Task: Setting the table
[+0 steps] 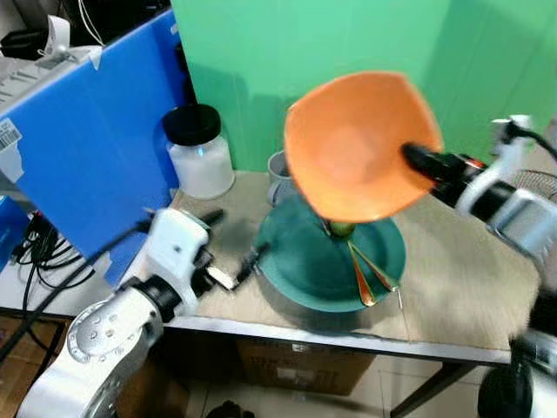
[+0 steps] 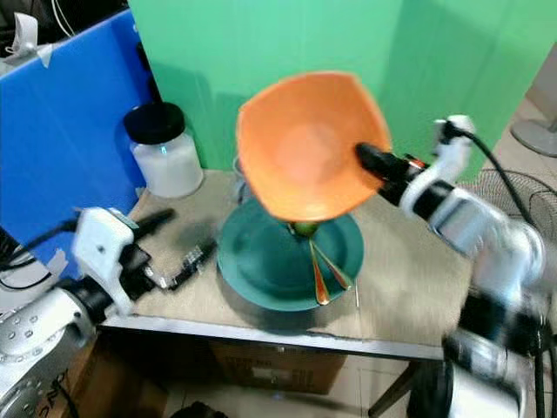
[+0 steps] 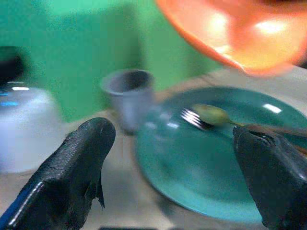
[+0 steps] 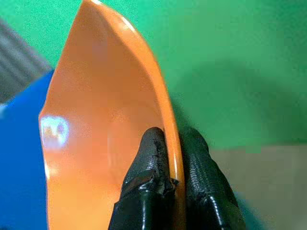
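Right gripper [image 1: 409,155] pinches the rim of an orange bowl [image 1: 352,152], 1 finger inside the rim and 1 outside, as the right wrist view shows with both black fingers [image 4: 148,167] pressed against the thin edge. It holds the bowl up in the air, tilted on its side so the hollow faces the camera, above the back part of a green plate [image 1: 305,261]. The bowl's inside looks bare.

On the green plate, which rests on the tan table [image 1: 461,287], lie a fork [image 3: 192,117] and a long spoon-like piece with orange-brown handles [image 1: 364,277]; a small greenish bit [image 1: 341,229] sits where their heads meet, just under the bowl's lower edge. What that bit is, blur hides.

Left gripper [image 1: 231,252] hovers well above the table beside the plate's left edge, its 2 fingers spread wide and holding nothing; the left wrist view looks between them toward the plate.

Behind the plate, against the green backdrop [image 1: 261,52], stands a grey cup [image 3: 128,96], upright; its contents cannot be seen. Left of it stands a clear jar [image 1: 200,157] with a black lid, whitish inside. A blue panel [image 1: 87,157] stands at the table's left end.
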Tool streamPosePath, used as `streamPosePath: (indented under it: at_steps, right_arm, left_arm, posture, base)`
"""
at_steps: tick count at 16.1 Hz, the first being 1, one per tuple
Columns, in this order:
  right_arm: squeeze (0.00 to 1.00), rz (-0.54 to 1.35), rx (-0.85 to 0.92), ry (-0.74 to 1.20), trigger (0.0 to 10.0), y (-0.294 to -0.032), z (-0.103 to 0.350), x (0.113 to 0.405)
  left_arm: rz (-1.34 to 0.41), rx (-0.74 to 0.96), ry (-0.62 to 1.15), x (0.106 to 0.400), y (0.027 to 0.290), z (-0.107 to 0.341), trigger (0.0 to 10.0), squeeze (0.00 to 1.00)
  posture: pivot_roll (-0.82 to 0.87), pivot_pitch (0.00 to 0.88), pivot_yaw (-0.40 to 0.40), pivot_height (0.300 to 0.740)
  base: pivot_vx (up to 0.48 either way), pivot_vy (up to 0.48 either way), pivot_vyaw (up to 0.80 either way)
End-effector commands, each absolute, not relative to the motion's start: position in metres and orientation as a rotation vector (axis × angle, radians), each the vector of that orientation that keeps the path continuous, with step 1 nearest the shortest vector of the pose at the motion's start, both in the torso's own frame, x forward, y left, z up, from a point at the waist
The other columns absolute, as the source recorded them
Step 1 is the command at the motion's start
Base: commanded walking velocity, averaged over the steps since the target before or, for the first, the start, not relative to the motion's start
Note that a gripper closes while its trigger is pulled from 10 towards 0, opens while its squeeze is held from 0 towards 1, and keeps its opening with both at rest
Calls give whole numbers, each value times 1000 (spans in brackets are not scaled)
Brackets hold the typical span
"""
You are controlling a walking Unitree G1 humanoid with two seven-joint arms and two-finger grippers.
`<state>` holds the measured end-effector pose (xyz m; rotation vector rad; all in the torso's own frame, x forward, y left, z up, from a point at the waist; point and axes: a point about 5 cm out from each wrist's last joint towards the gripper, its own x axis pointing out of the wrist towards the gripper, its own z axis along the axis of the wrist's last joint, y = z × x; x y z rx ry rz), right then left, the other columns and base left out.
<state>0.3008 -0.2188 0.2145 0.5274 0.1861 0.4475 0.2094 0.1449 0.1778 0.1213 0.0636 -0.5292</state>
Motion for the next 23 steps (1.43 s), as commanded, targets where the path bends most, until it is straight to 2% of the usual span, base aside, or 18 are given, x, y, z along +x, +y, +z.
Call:
streamPosePath:
  at_steps: [1, 5, 7, 10, 13, 14, 20, 23]
  right_arm:
    - [0, 449, 438, 84, 10000, -204, 231, 291]
    - [0, 387, 422, -22, 10000, -178, 227, 268]
    - [0, 352, 468, -51, 10000, -169, 222, 260]
    - [0, 288, 415, -60, 10000, -161, 219, 254]
    - [0, 274, 435, -75, 10000, -154, 219, 253]
    - [0, 279, 413, -75, 10000, -152, 220, 254]
    - [0, 273, 331, -88, 10000, -149, 220, 259]
    - [0, 266, 276, -85, 10000, -149, 220, 262]
  left_arm:
    - [-431, 155, 7, 215, 148, 183, 10000, 0]
    - [-333, 183, -63, 224, 142, 184, 10000, 0]
    - [-295, 138, -88, 225, 138, 184, 10000, 0]
    - [-178, 103, -108, 227, 141, 182, 10000, 0]
    - [-118, 132, -140, 227, 147, 186, 10000, 0]
    - [-115, 134, -142, 227, 148, 187, 10000, 0]
    - [-101, 135, -152, 226, 145, 187, 10000, 0]
    - [-89, 134, -154, 227, 144, 187, 10000, 0]
  posture:
    - [-88, 0, 68, 740]
    - [-116, 0, 91, 740]
    - [-112, 0, 88, 740]
    - [-101, 0, 75, 740]
    - [-101, 0, 75, 740]
    - [-78, 0, 52, 740]
    - [-82, 0, 51, 740]
    - [-85, 0, 44, 740]
  base:
    - [0, 0, -463]
    - [0, 0, -769]
    - [0, 0, -781]
    - [0, 0, -788]
    - [0, 0, -796]
    - [0, 0, -800]
    - [0, 0, -800]
    - [0, -269, -800]
